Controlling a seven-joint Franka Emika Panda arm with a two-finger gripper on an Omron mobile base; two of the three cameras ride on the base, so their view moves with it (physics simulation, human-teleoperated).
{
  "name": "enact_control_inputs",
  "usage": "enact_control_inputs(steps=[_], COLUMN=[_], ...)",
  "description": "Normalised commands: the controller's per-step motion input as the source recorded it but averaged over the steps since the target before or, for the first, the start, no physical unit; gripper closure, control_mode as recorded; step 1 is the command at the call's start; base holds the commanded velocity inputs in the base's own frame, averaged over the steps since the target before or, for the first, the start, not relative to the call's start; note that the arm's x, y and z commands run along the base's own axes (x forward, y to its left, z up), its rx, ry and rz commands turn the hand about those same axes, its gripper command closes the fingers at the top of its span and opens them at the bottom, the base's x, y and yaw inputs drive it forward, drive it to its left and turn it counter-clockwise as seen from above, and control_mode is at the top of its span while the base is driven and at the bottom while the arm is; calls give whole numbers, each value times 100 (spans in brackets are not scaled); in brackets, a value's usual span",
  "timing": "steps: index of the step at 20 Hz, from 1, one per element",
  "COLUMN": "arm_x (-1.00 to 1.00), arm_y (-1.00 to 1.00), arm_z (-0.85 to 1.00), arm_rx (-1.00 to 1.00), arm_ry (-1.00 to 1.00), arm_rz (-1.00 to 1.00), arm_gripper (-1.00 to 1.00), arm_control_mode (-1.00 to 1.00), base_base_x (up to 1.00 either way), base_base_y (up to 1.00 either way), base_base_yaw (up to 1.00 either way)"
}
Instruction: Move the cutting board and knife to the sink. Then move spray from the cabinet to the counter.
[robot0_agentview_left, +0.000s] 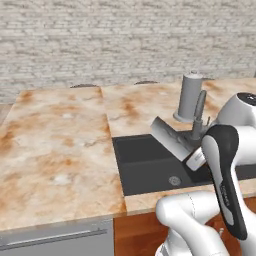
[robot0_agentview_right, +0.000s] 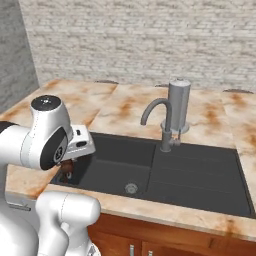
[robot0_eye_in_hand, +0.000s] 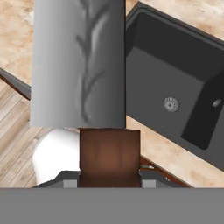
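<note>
My gripper (robot0_eye_in_hand: 109, 176) is shut on the dark brown handle of the knife (robot0_eye_in_hand: 78, 61), whose wide grey blade sticks out ahead of the hand. In the left base view the knife (robot0_agentview_left: 170, 138) hangs tilted over the right part of the dark sink (robot0_agentview_left: 142, 167), with the gripper (robot0_agentview_left: 194, 156) at its lower end. From the right base camera, the gripper (robot0_agentview_right: 68, 166) and the brown handle sit at the left end of the sink (robot0_agentview_right: 200, 172), above the basin. The mottled beige counter (robot0_agentview_left: 60, 145) surrounds the sink. The cutting board and spray are out of view.
A grey curved faucet (robot0_agentview_right: 154, 112) and a tall grey cylinder (robot0_agentview_right: 179, 102) stand behind the sink. The drain (robot0_eye_in_hand: 171, 104) lies in the basin floor. A grey appliance front (robot0_agentview_left: 50, 240) sits under the counter's left part. Wooden cabinet doors are below the sink.
</note>
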Motion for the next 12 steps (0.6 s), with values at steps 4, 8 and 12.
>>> enact_control_inputs(steps=[4, 8, 12], arm_x=[0, 0, 0], arm_y=[0, 0, 0], arm_z=[0, 0, 0], arm_rx=[0, 0, 0], arm_ry=[0, 0, 0], arm_rz=[0, 0, 0], arm_gripper=[100, 100, 100], arm_control_mode=[100, 100, 100], base_base_x=[95, 83, 72], base_base_y=[-32, -16, 5], base_base_yaw=[-9, -50, -24])
